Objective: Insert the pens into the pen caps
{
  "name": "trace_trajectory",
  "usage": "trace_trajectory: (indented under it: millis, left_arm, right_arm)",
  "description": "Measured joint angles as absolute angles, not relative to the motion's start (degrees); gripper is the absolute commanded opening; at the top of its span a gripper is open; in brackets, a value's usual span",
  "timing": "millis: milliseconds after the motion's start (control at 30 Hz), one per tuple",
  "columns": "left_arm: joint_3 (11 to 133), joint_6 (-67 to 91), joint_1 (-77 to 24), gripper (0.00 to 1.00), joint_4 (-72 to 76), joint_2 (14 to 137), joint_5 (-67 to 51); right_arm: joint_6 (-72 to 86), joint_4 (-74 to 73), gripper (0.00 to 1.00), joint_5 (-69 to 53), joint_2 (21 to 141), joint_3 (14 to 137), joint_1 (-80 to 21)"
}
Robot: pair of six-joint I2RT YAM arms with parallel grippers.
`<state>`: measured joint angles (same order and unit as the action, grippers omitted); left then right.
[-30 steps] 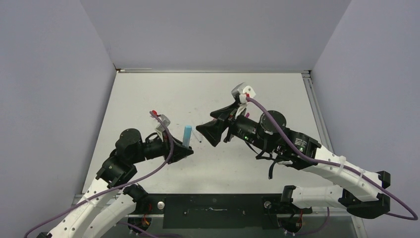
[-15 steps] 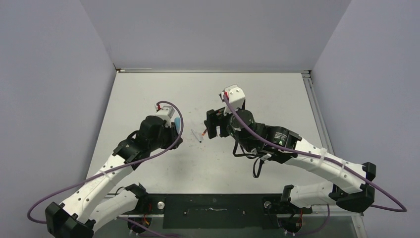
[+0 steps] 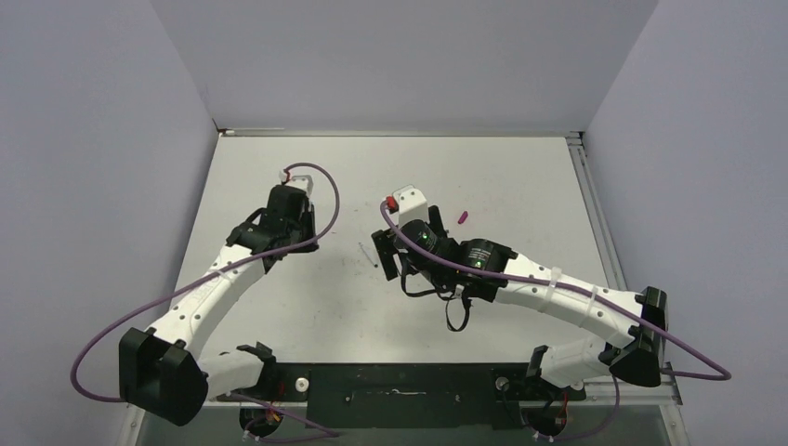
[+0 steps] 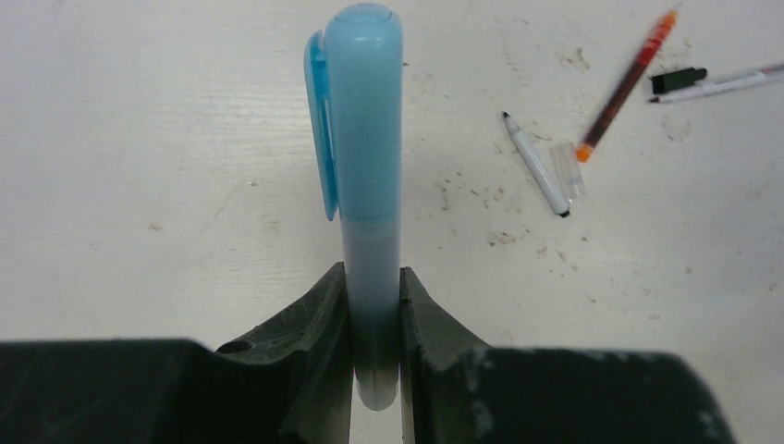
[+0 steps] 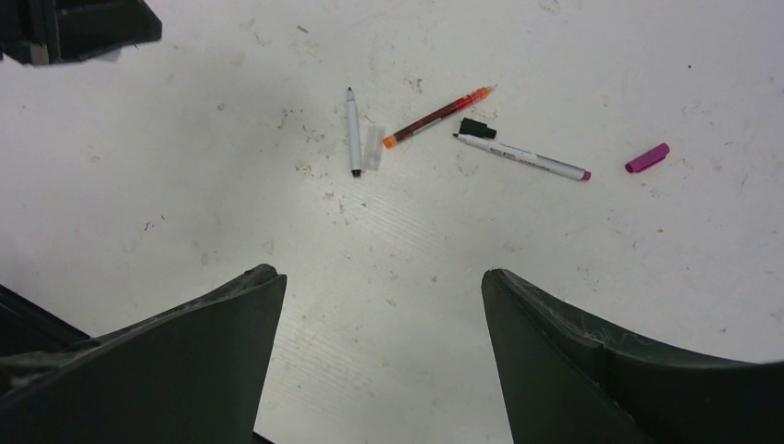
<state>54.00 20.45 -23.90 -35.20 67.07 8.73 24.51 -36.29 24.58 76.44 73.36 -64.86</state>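
— Light-blue plastic in the left claw, is that right?
— Yes. The left gripper [image 4: 372, 276] is pinched narrow on the capped light-blue pen. It grips the paler lower end, and the deeper-blue half with the clip sticks out past the fingertips. It hangs over the desk [image 3: 520, 177], left of the middle.
— And the right one?
— The right gripper [image 5: 379, 277] stands wide, with nothing between its fingers, above the middle of the desk.
— Where are the other pens?
— All three lie flat in a loose cluster about the desk's middle. The white pen [image 5: 353, 132] has a black tip, and a clear cap [image 5: 373, 148] lies just beside it. The red pen [image 5: 436, 115] lies slanted next to those. The grey-white pen [image 5: 522, 157] lies further toward the right edge. One of its ends is near a black cap [image 5: 477, 128] that sits by the red pen.
— Any cap on its own?
— A magenta cap [image 5: 646, 158] lies alone, right of the cluster, a little apart from the grey-white pen's magenta end.
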Motion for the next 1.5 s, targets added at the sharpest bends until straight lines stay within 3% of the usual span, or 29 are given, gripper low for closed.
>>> trace_trajectory:
  millis: [467, 967, 1500]
  left_arm:
    - [57.28, 18.22, -9.74, 0.0, -35.35, 83.24, 6.48]
    - [61.54, 18.2, -7.51, 0.0, -35.11, 95.42, 5.67]
    - [61.21, 17.74, -6.96, 0.21, -34.59, 98.54, 5.76]
  right_arm:
    - [24.73, -33.01, 0.8, 16.93, 76.77, 67.46, -63.72]
    - [24.69, -30.59, 0.81, 13.08, 76.77, 62.96, -62.92]
    - [24.47, -30.11, 0.82, 12.58, 76.71, 61.32, -62.54]
